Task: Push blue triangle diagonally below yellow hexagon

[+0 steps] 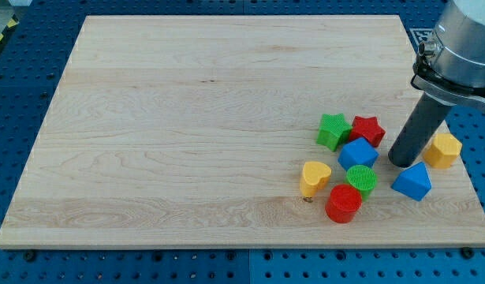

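The blue triangle (412,181) lies near the board's right edge, toward the view's bottom. The yellow hexagon (444,149) sits just above and right of it, at the right edge. My tip (400,162) stands on the board just above and left of the blue triangle and left of the yellow hexagon, close to both; I cannot tell whether it touches the triangle.
A cluster lies left of my tip: a green star (333,130), a red star (367,128), a blue cube (358,153), a green cylinder (361,179), a red cylinder (343,203) and a yellow heart (314,177). The wooden board (187,118) rests on a blue perforated table.
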{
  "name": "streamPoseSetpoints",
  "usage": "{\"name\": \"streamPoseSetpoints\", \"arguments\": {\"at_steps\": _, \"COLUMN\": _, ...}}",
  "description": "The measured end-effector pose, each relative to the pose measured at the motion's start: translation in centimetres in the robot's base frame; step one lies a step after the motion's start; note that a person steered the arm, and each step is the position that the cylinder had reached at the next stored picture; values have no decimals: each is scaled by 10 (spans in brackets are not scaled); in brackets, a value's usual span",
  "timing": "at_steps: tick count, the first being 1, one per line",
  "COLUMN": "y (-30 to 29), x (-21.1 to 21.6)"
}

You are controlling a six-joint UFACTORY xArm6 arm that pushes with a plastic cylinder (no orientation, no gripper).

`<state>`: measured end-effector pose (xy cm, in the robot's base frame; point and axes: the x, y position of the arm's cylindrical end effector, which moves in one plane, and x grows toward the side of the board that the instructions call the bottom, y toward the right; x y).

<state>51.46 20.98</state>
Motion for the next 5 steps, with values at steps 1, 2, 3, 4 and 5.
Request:
{"name": "streamPoseSetpoints", "arguments": {"at_steps": 1, "y": 3, "x": 7}}
{"name": "streamPoseSetpoints", "arguments": {"at_steps": 2, "y": 16, "x": 7}}
{"name": "streamPoseSetpoints", "arguments": {"at_steps": 3, "y": 18, "x": 9}}
{"name": "streamPoseSetpoints", "arguments": {"at_steps": 4, "y": 29, "x": 10}}
{"name": "streamPoseSetpoints", "arguments": {"at_steps": 5, "y": 43, "x": 12}}
